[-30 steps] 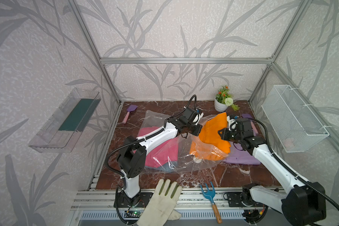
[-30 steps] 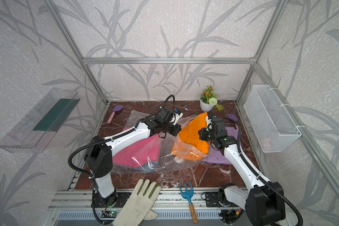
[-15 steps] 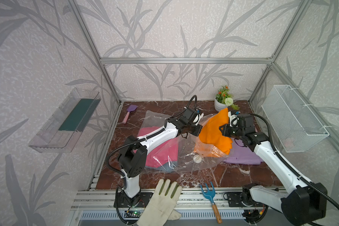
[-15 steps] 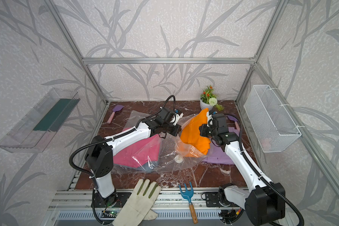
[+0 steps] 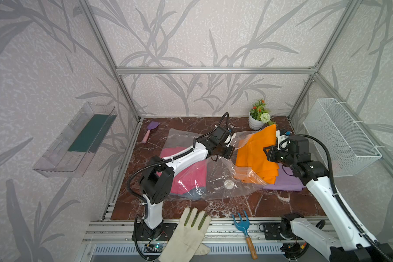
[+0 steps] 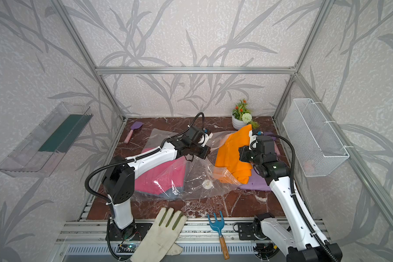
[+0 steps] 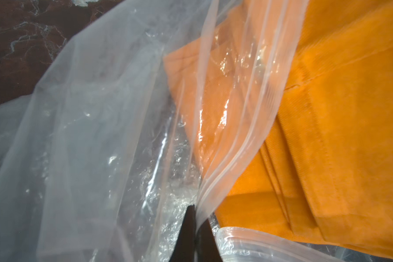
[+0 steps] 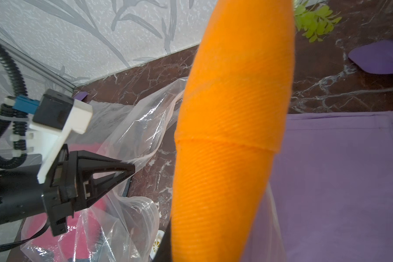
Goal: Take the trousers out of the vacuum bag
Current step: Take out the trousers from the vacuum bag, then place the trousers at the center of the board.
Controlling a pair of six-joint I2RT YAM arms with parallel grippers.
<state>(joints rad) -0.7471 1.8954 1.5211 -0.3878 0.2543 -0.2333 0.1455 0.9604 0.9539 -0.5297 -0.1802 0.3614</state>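
Lilac trousers out, flat on the desk just beside the vacuum bag; orange trousers half clear of the bag's mouth; pink trousers and denim trousers inside the bag, so roughly halfway. Left arm stretched low over the bag, left jaws pinched shut on its zip edge; right arm raised beside the bag, right jaws clamped on the orange trousers.

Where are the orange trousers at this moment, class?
In a top view the orange trousers hang from the right gripper on the right of the table, lower end in the mouth of the vacuum bag, above the lilac trousers.
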